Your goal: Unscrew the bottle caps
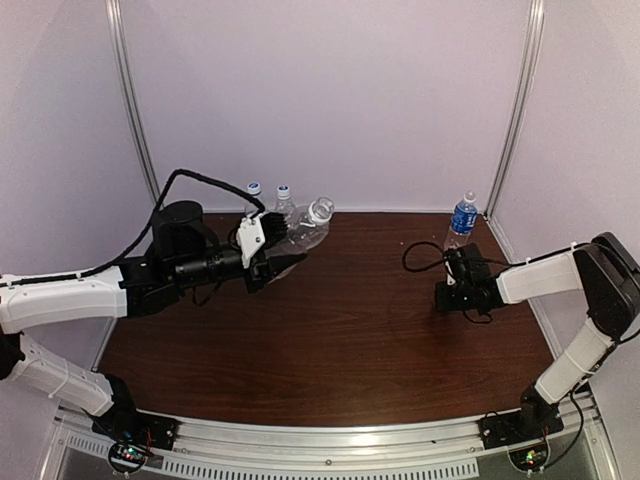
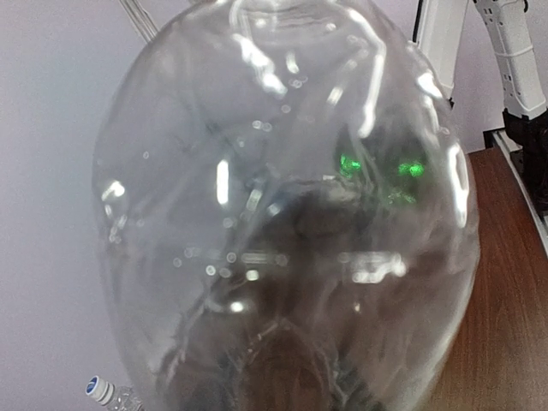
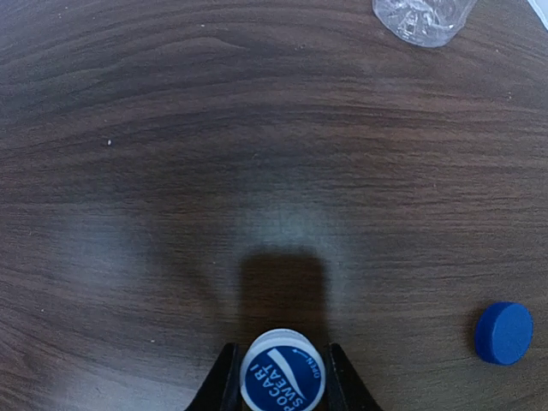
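Care matters in setting down: the right tool [image 3: 282, 370], clenched on the white cap [image 3: 282, 383], should lower it flat onto the worktop [image 3: 171, 171], clear of the dark blue cap [image 3: 503, 332]. The right arm reaches low and level, while the left tool [image 1: 283, 257] clamps the clear bottle [image 1: 308, 226] aloft.

**What the Views Cut Off or Blur**

In the left wrist view, a blurred, glare-streaked clear bottle [image 2: 282, 214] fills the frame and hides the fingers of the left pincer [image 1: 283, 262]. A capped bottle [image 2: 107, 394] is cropped at the bottom edge. In the right wrist view, the bottom edge cuts the white-and-blue cap [image 3: 282, 375] and the right pincer [image 3: 281, 381]. The top edge cuts another bottle [image 3: 424, 17].
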`<state>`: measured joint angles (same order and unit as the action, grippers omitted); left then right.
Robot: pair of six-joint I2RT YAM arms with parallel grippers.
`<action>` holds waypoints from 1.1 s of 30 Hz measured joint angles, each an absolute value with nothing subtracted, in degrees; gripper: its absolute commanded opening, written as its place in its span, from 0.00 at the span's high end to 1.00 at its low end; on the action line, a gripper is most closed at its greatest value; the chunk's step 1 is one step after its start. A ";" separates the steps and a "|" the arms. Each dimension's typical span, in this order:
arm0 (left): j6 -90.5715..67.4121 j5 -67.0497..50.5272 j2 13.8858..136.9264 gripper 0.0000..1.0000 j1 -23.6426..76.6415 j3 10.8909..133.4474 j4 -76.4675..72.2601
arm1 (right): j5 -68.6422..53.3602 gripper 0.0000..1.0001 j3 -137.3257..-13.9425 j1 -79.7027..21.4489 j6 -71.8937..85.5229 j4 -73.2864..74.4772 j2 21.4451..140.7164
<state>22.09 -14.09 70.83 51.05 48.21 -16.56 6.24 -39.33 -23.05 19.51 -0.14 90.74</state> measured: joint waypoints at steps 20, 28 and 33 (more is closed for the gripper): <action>21.98 -13.87 70.83 0.66 51.05 47.99 -16.84 | 9.02 0.21 -39.75 -22.94 22.37 2.09 89.78; 19.07 -16.49 73.43 0.66 51.05 48.03 -21.69 | -6.76 0.20 -52.34 -25.87 12.78 6.76 73.67; 17.34 -19.66 76.82 0.66 51.03 48.45 -22.98 | -26.06 0.14 -58.61 -36.42 6.66 -1.30 64.10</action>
